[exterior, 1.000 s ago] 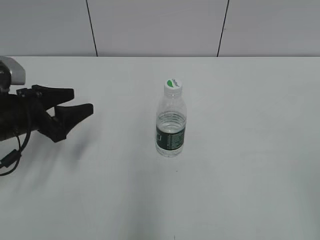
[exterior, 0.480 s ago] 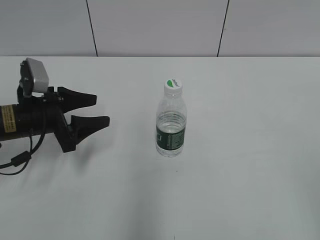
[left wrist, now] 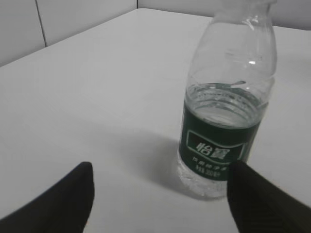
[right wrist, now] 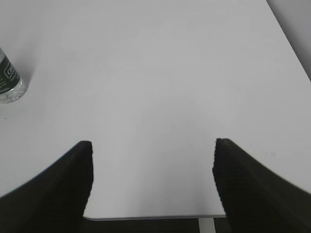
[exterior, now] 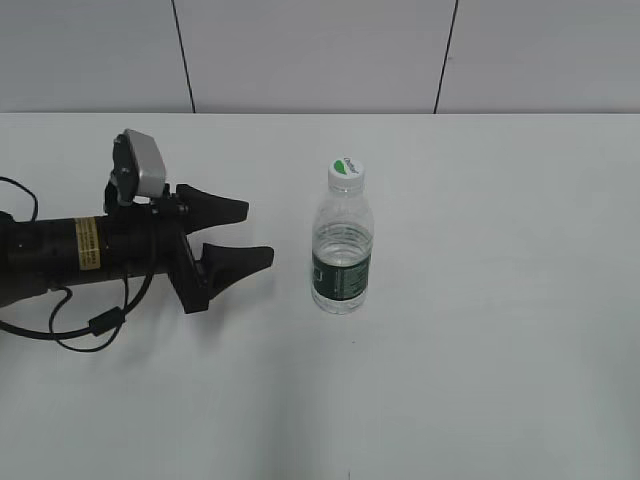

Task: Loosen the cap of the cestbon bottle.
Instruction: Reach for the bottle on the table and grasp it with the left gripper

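The cestbon bottle (exterior: 342,250) stands upright mid-table, clear with a dark green label band. Its cap (exterior: 346,171), white with a small green leaf logo on top, sits on the neck. My left gripper (exterior: 255,232) is open and empty, lying sideways a little left of the bottle, fingers pointing at it. In the left wrist view the bottle (left wrist: 226,102) stands close ahead, right of centre, near the right finger; the open jaws (left wrist: 160,170) hold nothing, and the cap is cut off at the top. My right gripper (right wrist: 153,145) is open and empty, out of the exterior view; the bottle's base (right wrist: 8,82) shows far left.
The white table (exterior: 500,300) carries only the bottle. A grey panelled wall (exterior: 320,50) stands behind it. The table's near edge (right wrist: 150,216) shows under the right gripper. The left arm's cable (exterior: 95,325) lies on the table at left.
My left arm has moved right across the table toward the bottle, gripper staying open. The bottle and cap have not moved.
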